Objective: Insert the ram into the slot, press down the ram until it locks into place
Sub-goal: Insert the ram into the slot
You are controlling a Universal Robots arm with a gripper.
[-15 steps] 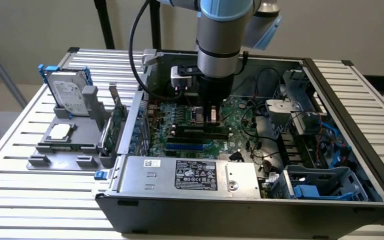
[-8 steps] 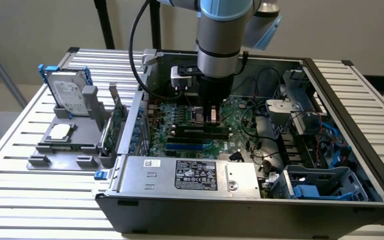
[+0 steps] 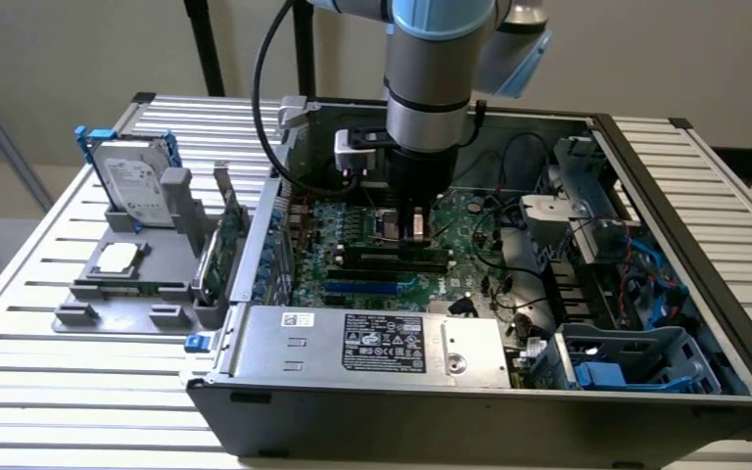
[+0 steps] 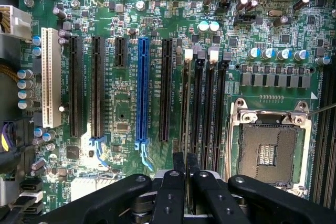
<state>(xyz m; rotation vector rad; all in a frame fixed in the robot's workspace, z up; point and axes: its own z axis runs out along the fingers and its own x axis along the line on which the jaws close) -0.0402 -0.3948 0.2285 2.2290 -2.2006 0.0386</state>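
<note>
Hand (image 4: 186,170): low over the motherboard (image 4: 122,109) inside the open computer case (image 3: 481,406); fingers (image 4: 178,163) nearly together, clamped on a thin edge.
Ram (image 4: 185,108): seen edge-on, a narrow green-brown strip running out from between the fingers.
Slot (image 4: 188,54): the black memory socket with a white end latch, on the side nearest the blue slot (image 4: 142,93); the ram lay along its line. Whether it was seated could not be told.
Neighbouring sockets (image 4: 211,108): three, parallel, just beside it.
CPU socket (image 4: 269,153): square, silver-framed, beyond the memory sockets.
Exterior view: hand (image 3: 418,233) upright under the arm, mid-board.
Power supply (image 3: 363,341): against the case's near wall.
Worktop (image 3: 63,372): slatted; hard drive (image 3: 134,181) stood outside the case, on the exterior view's left.
</note>
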